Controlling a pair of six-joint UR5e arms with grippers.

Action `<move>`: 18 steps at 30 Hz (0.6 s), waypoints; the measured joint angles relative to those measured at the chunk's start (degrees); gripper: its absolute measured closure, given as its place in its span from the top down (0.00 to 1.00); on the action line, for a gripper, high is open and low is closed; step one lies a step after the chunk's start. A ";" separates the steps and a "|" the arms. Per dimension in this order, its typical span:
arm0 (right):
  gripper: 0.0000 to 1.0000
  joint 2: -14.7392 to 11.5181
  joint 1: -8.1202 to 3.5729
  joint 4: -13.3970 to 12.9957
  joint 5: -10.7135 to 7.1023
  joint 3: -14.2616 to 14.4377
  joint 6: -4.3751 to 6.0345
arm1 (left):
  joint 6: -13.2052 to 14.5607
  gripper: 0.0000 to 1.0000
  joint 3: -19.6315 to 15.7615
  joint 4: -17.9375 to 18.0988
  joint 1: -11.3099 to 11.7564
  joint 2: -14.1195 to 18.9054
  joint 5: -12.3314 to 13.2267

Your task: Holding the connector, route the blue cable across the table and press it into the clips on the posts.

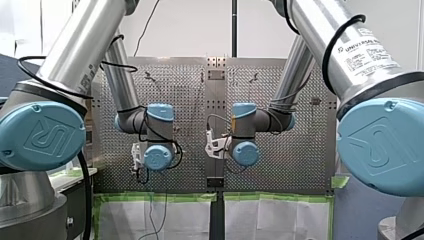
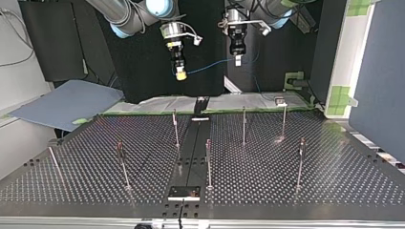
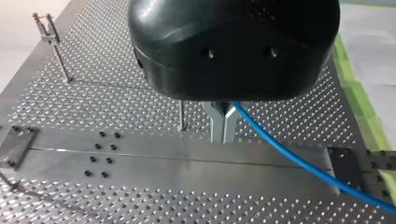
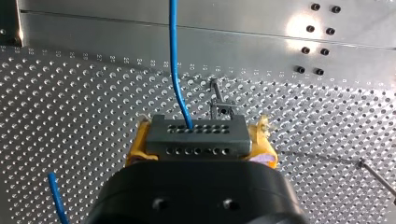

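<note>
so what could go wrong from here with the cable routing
The thin blue cable enters the grey perforated connector block in my right gripper at a single hole; tension against my left gripper could strain it there. Slack trailing past my left gripper could snag the slim metal posts.

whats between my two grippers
Only the blue cable, running from the connector in my right gripper to my left gripper; the top view shows it.

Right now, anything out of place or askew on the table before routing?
Nothing stands out. The posts stand upright on the table. The blue cable hangs in the air between my right gripper, shut on the connector, and my left gripper, shut on the cable.
</note>
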 joint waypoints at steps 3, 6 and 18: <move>0.00 0.00 0.00 0.00 0.00 0.00 0.00 | 0.00 0.02 0.13 -1.40 -0.13 1.40 -0.93; 0.00 0.00 0.00 0.00 0.00 0.00 0.00 | 0.00 0.02 0.16 -2.89 -0.15 2.94 -1.26; 0.00 0.00 0.00 0.00 0.00 0.00 0.00 | 0.00 0.02 0.17 -4.17 -0.17 5.23 -1.37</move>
